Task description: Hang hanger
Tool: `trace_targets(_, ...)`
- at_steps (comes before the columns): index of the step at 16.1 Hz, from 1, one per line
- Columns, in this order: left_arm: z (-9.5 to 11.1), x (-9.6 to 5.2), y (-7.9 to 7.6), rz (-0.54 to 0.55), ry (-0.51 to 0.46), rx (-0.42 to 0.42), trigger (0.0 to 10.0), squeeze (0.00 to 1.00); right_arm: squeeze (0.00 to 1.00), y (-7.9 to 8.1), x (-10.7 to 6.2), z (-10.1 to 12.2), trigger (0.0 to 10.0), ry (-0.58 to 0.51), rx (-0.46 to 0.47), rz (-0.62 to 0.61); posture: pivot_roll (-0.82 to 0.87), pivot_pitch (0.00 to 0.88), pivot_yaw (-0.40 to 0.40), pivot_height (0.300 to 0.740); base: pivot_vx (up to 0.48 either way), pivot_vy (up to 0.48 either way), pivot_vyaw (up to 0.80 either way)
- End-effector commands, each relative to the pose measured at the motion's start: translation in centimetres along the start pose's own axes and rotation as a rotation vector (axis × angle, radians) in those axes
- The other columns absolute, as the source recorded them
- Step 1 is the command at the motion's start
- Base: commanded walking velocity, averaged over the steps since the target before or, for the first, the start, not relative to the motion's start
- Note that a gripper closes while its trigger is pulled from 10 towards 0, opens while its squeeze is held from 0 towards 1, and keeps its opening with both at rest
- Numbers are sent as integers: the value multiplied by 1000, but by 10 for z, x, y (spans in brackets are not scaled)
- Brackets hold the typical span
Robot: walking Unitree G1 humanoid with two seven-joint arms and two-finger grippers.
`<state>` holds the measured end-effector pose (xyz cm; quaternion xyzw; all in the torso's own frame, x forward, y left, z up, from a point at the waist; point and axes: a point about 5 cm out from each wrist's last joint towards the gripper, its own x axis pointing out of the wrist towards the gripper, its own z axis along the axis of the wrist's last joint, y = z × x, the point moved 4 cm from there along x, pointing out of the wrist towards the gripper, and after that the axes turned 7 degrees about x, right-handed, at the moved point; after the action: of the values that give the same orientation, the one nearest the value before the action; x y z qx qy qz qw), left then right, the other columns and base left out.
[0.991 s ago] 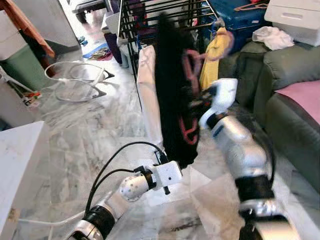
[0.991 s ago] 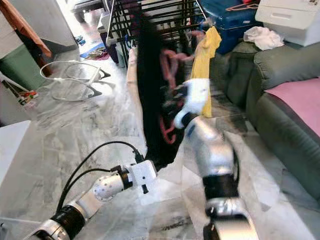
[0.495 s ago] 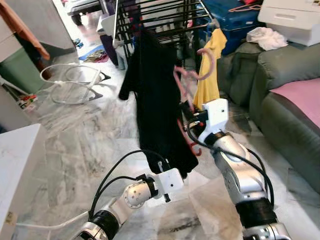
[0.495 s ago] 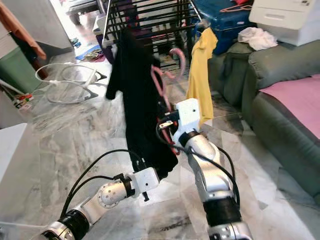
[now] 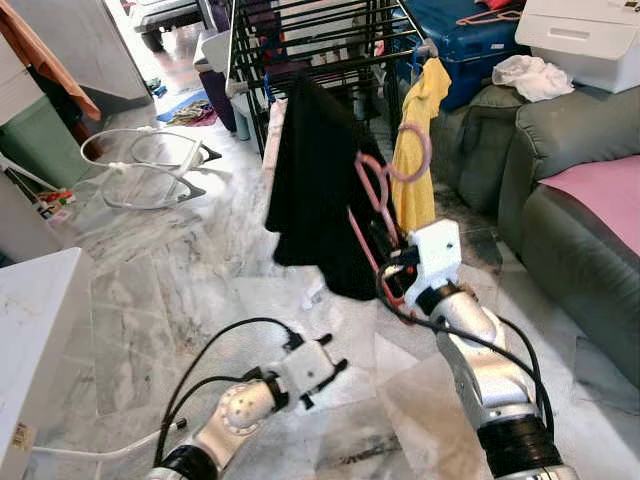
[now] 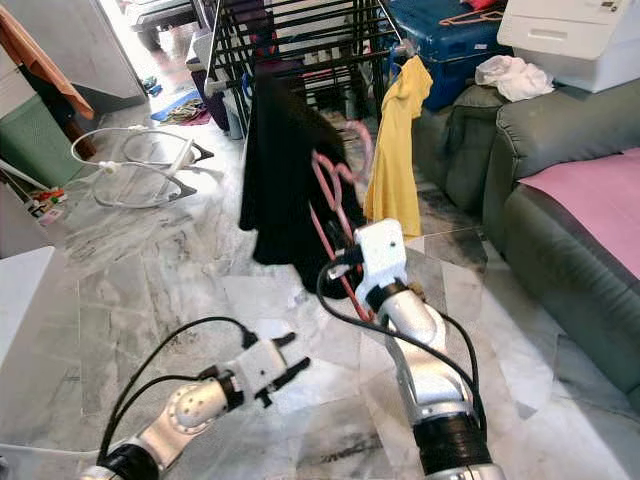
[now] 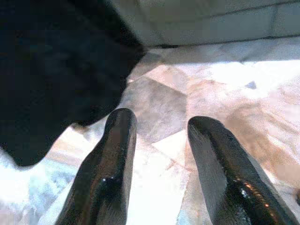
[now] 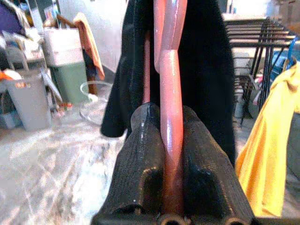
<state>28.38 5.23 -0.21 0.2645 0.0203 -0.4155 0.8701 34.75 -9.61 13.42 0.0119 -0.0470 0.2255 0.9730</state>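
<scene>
Low over the marble floor [image 5: 150, 290], the left claw [image 5: 322, 362] hangs released, fingers spread, grasping nothing. The right claw [image 8: 171, 154] is clenched on the pink hanger [image 5: 375, 195], which carries a black garment [image 5: 320, 190], seemingly just before the drying rack [image 5: 330, 40].

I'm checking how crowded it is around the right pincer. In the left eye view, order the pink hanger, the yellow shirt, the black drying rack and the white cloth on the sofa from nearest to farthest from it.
1. Pink hanger: clamped in the right pincer.
2. Yellow shirt: hanging just beyond, slightly to the right.
3. Black drying rack: behind the shirt, farther back.
4. White cloth: on the green sofa's back, far right.
</scene>
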Motion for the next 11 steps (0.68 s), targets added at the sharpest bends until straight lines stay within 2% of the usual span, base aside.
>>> trace_targets(1, -6, -6, 7, 42, 14, -17, 10000, 1000, 0, 13, 3, 6, 10000, -37, -26, 50, -188, 0, 201, 740, 0, 0, 0)
trace_targets(2, -6, -9, 15, 98, 0, -61, 10000, 1000, 0, 13, -1, 0, 10000, -17, -47, 53, -189, 0, 201, 740, 0, 0, 0)
trace_targets(3, -1, -13, 33, 186, -36, -82, 10000, 1000, 0, 14, -7, -6, 10000, -1, -56, 74, -191, 0, 201, 740, 0, 0, 0)
trace_targets(4, 7, -27, 56, 258, -95, -21, 10000, 1000, 0, 13, -17, -13, 10000, 18, -77, 102, -191, 0, 201, 740, 0, 0, 0)
trace_targets(6, 18, -39, 77, 283, -142, 58, 10000, 1000, 0, 11, -30, -20, 10000, 42, -88, 152, -189, 0, 204, 740, 0, 0, 0)
trace_targets(8, 40, -55, 109, 254, -194, 241, 10000, 1000, 0, 11, -55, -32, 10000, 104, -88, 261, -187, 0, 205, 740, 0, 0, 0)
trace_targets(11, 56, -68, 131, 189, -195, 389, 10000, 1000, 0, 7, -72, -41, 10000, 159, -92, 332, -187, 0, 210, 740, 0, 0, 0)
